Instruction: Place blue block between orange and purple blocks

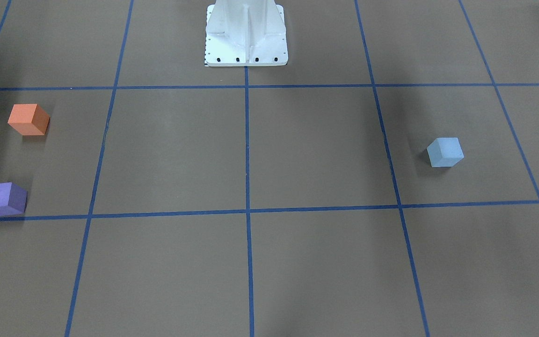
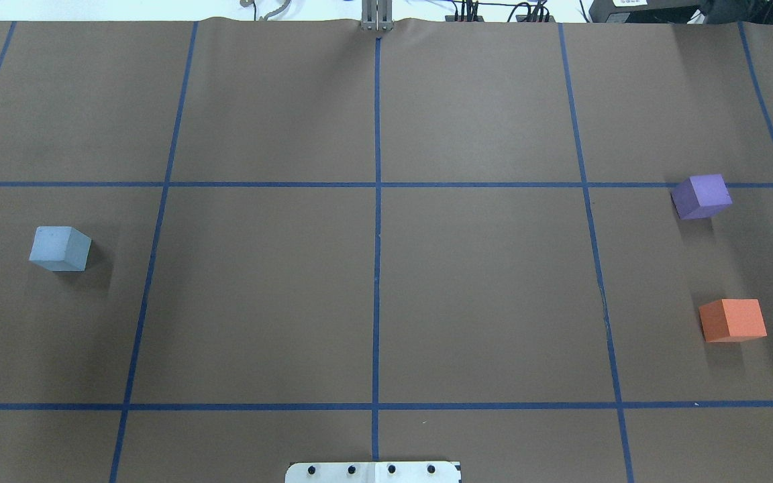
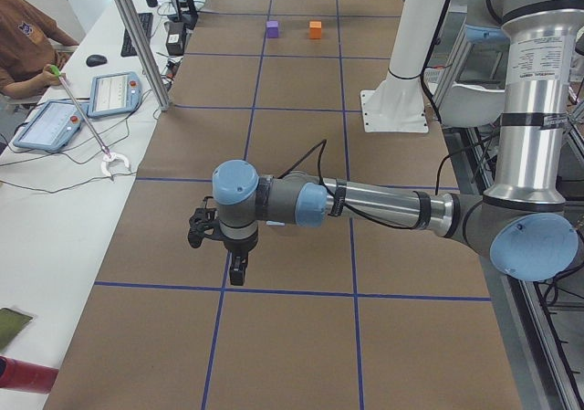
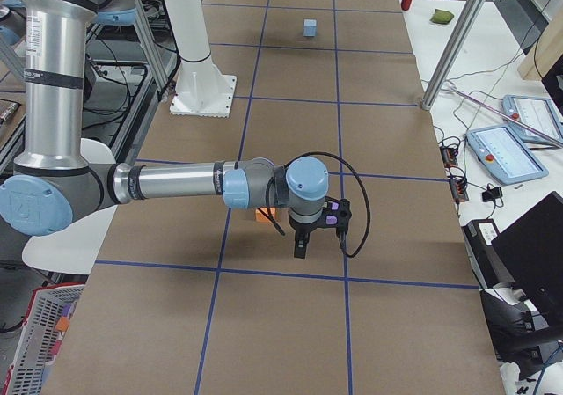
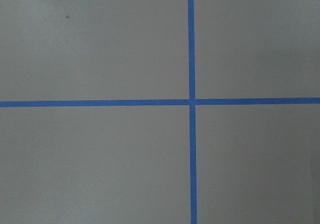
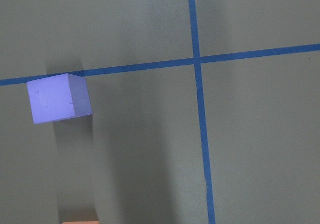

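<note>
The pale blue block [image 1: 445, 152] sits alone on the robot's left side of the table; it also shows in the overhead view [image 2: 60, 248]. The orange block [image 1: 29, 119] and the purple block [image 1: 3, 199] sit on the robot's right side, apart with a gap between them, as the overhead view shows for orange [image 2: 733, 320] and purple [image 2: 700, 196]. The right wrist view looks down on the purple block [image 6: 59, 98]. The left gripper [image 3: 239, 268] and the right gripper [image 4: 301, 250] show only in the side views, pointing down over the table; I cannot tell whether they are open or shut.
The brown table mat [image 2: 266, 295] carries a blue tape grid. The robot's white base [image 1: 246, 37] stands at the table's middle edge. A person sits at a side desk with tablets [image 3: 114, 93]. The left wrist view shows only a tape crossing [image 5: 191, 102].
</note>
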